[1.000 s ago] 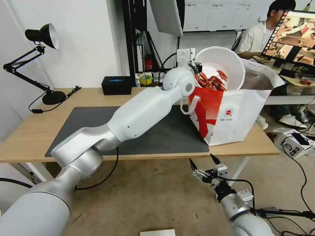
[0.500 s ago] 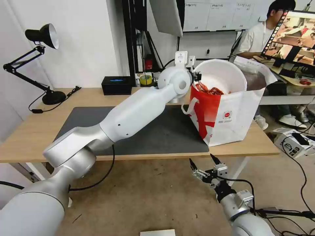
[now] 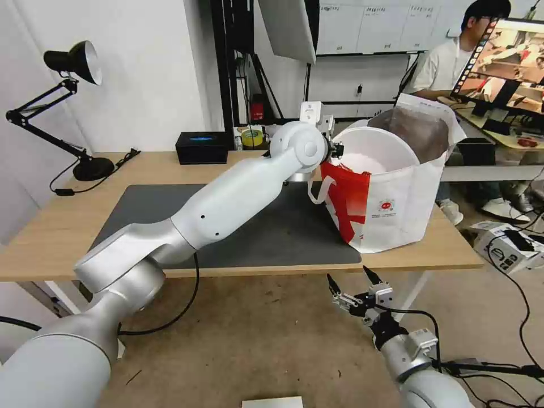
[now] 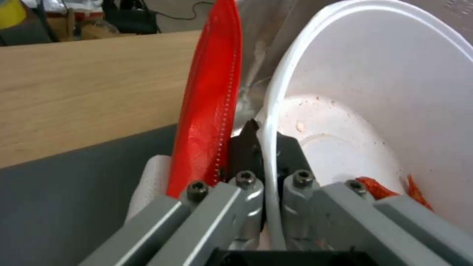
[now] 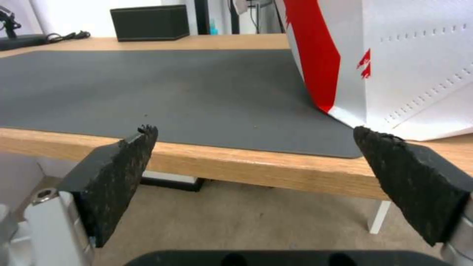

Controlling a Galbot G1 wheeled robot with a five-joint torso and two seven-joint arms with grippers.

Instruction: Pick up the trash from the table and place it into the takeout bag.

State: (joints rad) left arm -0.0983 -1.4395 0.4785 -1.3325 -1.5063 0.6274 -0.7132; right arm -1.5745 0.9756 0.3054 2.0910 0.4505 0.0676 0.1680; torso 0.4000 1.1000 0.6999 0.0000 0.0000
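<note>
- Your left gripper [image 3: 338, 151] reaches over the table [image 3: 51, 226] to the near edge of the takeout bag [image 3: 396, 209], its fingers [image 4: 246, 142] pinched shut on the rim of the white bowl [image 3: 374, 164].
- From the left wrist, you see the thin white rim clamped between the two dark pads, with the bag's red edge [image 4: 209, 111] pressed just beside the outer finger.
- Compared with a second ago, the bowl has dropped. It stood tilted high above the bag opening with red shells plainly showing; now it sits low inside the bag, its rim about level with the bag's top edge.
- A few red crayfish shells [image 4: 379, 188] lie at the bowl's bottom, close to the gripper.
- The bag itself has changed shape: its far flap, with the foil lining [image 3: 416, 130], now stands taller behind the bowl.
- The bag rests on the wood at the right end of the dark grey mat [image 3: 170, 204].
- Your right gripper [image 3: 352, 281] hangs below the table's front edge, fingers spread wide and holding nothing, just where it was earlier.
- The black box [image 3: 202, 147] and desk lamp [image 3: 73, 62] stand at the table's far side, unmoved.
</note>
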